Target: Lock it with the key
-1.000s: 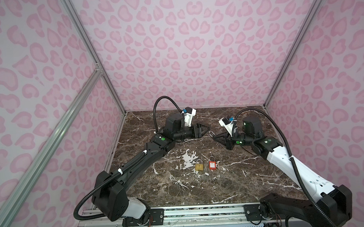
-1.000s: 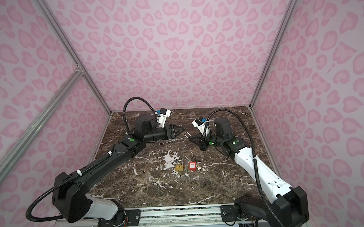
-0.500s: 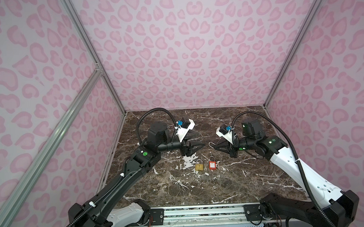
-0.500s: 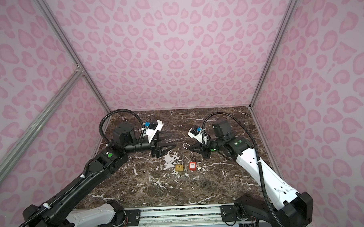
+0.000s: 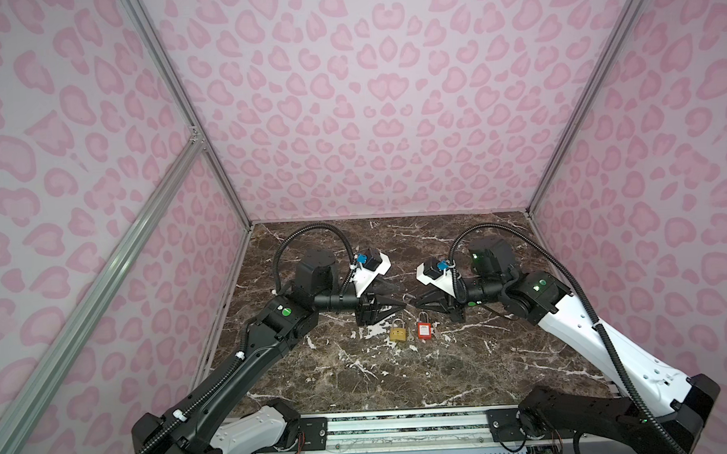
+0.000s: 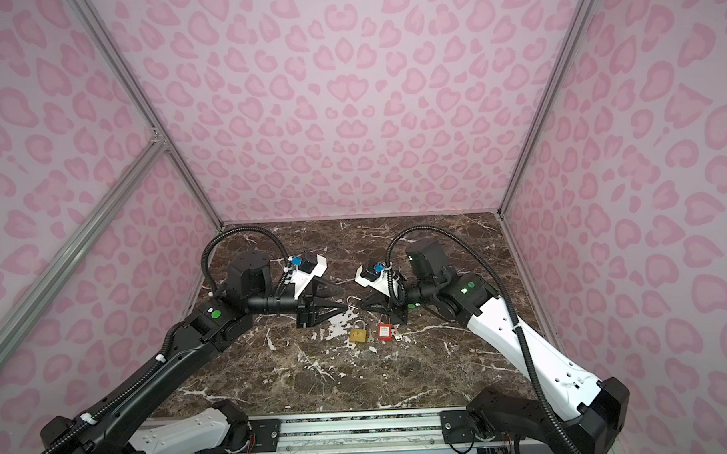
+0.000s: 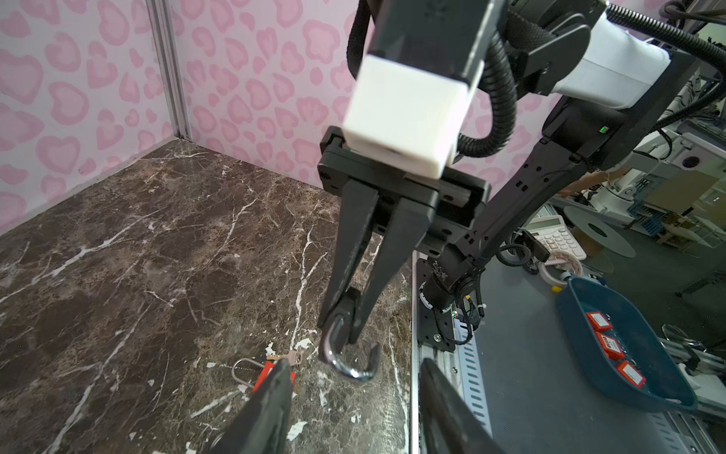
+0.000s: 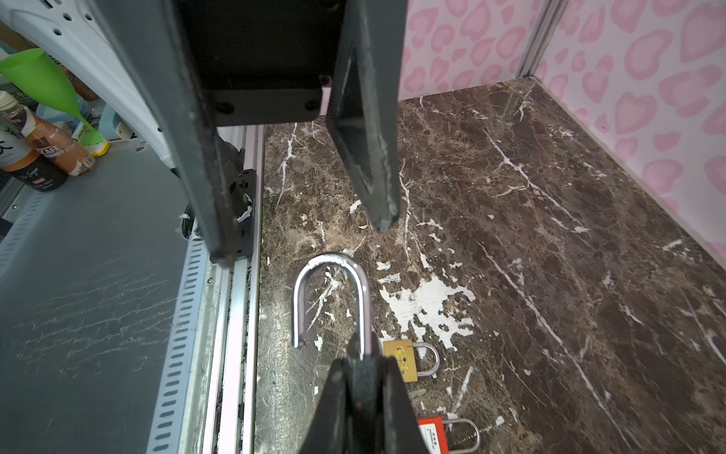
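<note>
My right gripper (image 8: 363, 371) is shut on a small black padlock (image 7: 351, 302). Its silver shackle (image 8: 334, 298) stands swung open, with one end free. Facing it tip to tip above the marble, my left gripper (image 5: 401, 305) is open, its fingers (image 8: 369, 157) spread with nothing between them. In the left wrist view the open shackle (image 7: 347, 361) hangs just ahead of my left gripper (image 7: 353, 393). A small key (image 7: 288, 357) lies on the table beside a red padlock (image 5: 424, 329).
A brass padlock (image 5: 398, 333) lies next to the red padlock (image 6: 384, 331), just in front of both grippers. Pink patterned walls enclose the marble table (image 5: 400, 380) on three sides. Its metal rail (image 5: 402, 426) runs along the front edge. Outside, a blue tray (image 7: 628, 346) holds more red padlocks.
Both arms have come back and slightly up towards the middle of the table, above the two lying padlocks. My left jaws stand apart. The right gripper has kept its hold on the black padlock.
</note>
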Robot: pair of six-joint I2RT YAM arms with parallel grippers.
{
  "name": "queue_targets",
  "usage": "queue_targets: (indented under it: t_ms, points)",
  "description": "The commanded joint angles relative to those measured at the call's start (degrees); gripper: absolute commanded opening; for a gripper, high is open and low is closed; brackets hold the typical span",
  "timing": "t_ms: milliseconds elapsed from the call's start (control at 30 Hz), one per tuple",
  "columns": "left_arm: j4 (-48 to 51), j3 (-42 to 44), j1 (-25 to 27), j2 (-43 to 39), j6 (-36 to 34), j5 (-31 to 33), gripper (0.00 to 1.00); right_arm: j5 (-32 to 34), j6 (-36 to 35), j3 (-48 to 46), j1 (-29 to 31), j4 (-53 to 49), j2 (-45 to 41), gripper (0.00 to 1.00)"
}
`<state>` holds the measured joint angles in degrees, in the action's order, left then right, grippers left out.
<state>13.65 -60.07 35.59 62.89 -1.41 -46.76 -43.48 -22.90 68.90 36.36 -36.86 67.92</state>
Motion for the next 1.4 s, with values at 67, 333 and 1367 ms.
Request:
queue_targets:
  t_ms: [67, 333, 1367]
  points:
    - [-0.2, -0.1, -0.1, 0.9, 1.1, 0.0, 0.40, -0.2, 1.1, 0.7, 0.8, 1.4, 0.7, 0.00]
    - [1.4, -0.2, -0.1, 0.8, -0.7, 3.5, 0.18, -1.1, 1.4, 2.4, 1.0, -0.2, 0.9, 0.00]
    - [0.9, 1.2, 0.0, -1.2, -1.5, 3.9, 0.04, -19.1, 6.8, 5.2, -2.0, 0.1, 2.0, 0.00]
